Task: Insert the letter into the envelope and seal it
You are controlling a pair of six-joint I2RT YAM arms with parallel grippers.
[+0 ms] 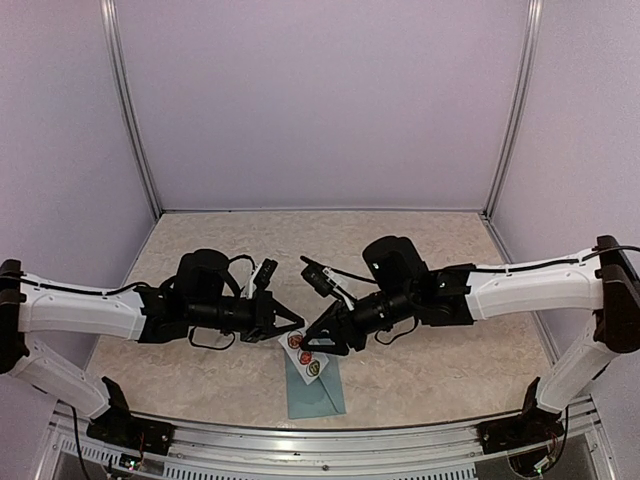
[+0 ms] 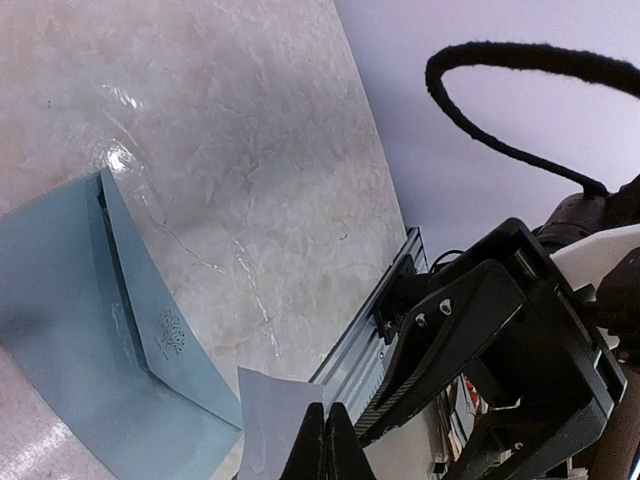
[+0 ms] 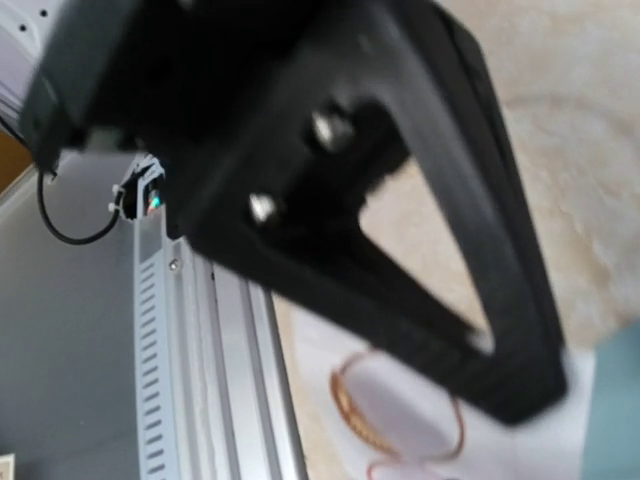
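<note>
Left arm (image 1: 90,305) stretched in from the left edge of the desk (image 1: 420,250), low over the marbled top, pointing toward the middle. Left gripper (image 1: 297,324) at its end, well back from the near edge's midpoint. Pressed shut in the left wrist view, fingertips (image 2: 325,445) tight together with a corner of a white sticker strip (image 2: 268,420) caught at them.

Sticker strip (image 1: 302,350) between the two grippers, bearing round stickers, reddish ones and a greenish one. Overlaps the far end of the envelope (image 1: 318,392).

Teal envelope flat on the desk at the middle of the near edge, just short of the metal rail (image 1: 320,440), long side running away from that edge with a slight tilt. Seen from the left wrist as a blue-green sheet (image 2: 90,350) with a long crease and a small printed ornament.

Right gripper (image 1: 312,342) directly over the strip, tips close to the left gripper's. Blurred in its own wrist view: one dark finger (image 3: 470,250) filling the picture, a gold-ringed round sticker (image 3: 400,420) beneath it, a sliver of the envelope (image 3: 615,420) at the right. Partly open.

Right arm (image 1: 530,285) stretched in from the right edge, mirroring the left.
</note>
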